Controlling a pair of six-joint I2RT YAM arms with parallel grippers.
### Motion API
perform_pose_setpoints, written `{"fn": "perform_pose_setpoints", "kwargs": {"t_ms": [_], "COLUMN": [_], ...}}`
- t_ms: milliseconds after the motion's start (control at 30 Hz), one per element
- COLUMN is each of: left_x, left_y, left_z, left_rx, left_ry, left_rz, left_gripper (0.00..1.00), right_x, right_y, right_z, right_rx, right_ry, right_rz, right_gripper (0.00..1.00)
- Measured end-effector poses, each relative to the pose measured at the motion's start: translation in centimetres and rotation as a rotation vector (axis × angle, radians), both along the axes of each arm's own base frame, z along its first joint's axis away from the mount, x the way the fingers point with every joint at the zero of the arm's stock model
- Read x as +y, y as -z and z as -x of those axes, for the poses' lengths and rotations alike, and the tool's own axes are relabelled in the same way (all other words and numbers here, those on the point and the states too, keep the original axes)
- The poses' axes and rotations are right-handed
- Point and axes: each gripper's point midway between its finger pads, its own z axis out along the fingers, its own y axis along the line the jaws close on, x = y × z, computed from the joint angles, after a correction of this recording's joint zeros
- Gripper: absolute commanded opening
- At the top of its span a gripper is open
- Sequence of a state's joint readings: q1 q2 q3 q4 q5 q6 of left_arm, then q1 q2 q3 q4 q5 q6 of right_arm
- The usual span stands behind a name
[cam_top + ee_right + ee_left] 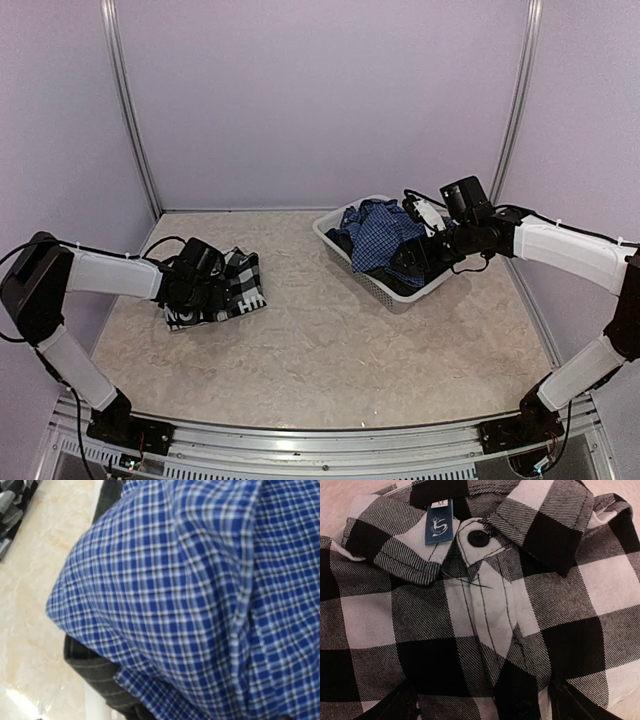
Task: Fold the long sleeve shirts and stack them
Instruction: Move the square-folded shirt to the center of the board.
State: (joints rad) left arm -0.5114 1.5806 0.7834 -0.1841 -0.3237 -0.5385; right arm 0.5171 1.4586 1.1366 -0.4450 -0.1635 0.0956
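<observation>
The black-and-white plaid shirt (232, 290) lies folded on the table at the left, white block letters along its near edge. My left gripper (192, 284) sits right over it. In the left wrist view the collar, button and blue size tag (439, 525) fill the frame. My gripper (487, 707) has its fingers (400, 705) spread wide on the cloth. The blue checked shirt (380, 232) is heaped in the white basket (345, 262). My right gripper (418, 260) is open above it. Blue cloth (200, 595) covers the right wrist view and the fingertips barely show at the bottom edge.
A dark grey striped garment (95, 670) lies under the blue shirt in the basket. The basket stands at the back right near the right wall. Beige marbled table (320, 350) lies between the two arms. Purple walls close in on three sides.
</observation>
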Motion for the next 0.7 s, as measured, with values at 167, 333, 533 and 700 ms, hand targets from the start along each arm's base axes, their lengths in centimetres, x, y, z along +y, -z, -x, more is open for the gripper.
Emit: {"fn": "perform_pose_setpoints", "kwargs": {"t_ms": [167, 333, 533, 700], "left_x": [1.6, 3.7, 5.1, 6.0], "left_y": [1.8, 2.0, 1.8, 2.1], "left_z": [-0.9, -3.4, -6.2, -7.1], "left_rx": [0.04, 0.026, 0.055, 0.09], "left_ry": [-0.038, -0.077, -0.06, -0.034], "left_rz": [0.011, 0.01, -0.031, -0.087], "left_gripper": [0.81, 0.74, 0.77, 0.79], "right_x": [0.0, 0.0, 0.1, 0.2], "right_y": [0.1, 0.2, 0.2, 0.2], "right_z": [0.0, 0.0, 0.0, 0.0], "right_rx": [-0.003, -0.003, -0.001, -0.001], "right_ry": [0.001, 0.0, -0.005, -0.005], "right_rz": [-0.002, -0.004, -0.008, -0.009], "right_gripper": [0.98, 0.98, 0.98, 0.98]}}
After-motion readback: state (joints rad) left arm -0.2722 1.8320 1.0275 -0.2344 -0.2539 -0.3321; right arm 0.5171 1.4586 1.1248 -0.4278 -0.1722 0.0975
